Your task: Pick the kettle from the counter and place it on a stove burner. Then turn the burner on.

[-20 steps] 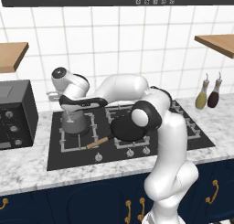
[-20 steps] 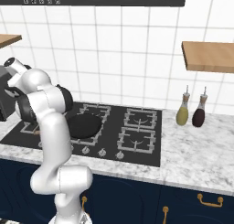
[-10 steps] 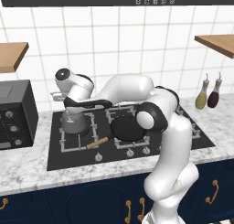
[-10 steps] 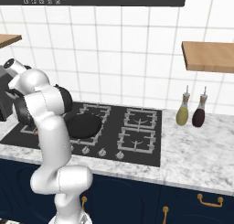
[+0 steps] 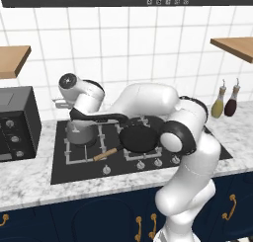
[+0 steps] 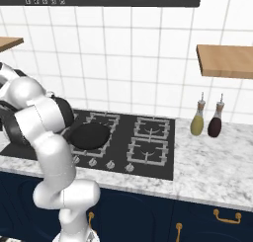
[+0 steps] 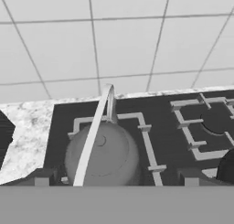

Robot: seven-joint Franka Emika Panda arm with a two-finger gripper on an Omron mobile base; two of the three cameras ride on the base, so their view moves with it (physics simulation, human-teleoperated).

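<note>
The dull-grey kettle stands upright on the grate of a left stove burner of the black cooktop. In the hand view the kettle lies just below the hand, and its thin arched handle rises toward the camera. My gripper is open. Its two fingertips stand wide on either side of the kettle's body and hold nothing. In the left base view the gripper hangs directly above the kettle. The marbled counter runs around the cooktop.
A black frying pan with a wooden handle sits on the middle burner, close to the right of the kettle. Burner knobs line the cooktop's front edge. A dark oven box stands to the left, and two bottles stand to the right.
The hand has edged up slightly above the kettle, and its jaws have spread a little wider. The kettle stays on the grate.
</note>
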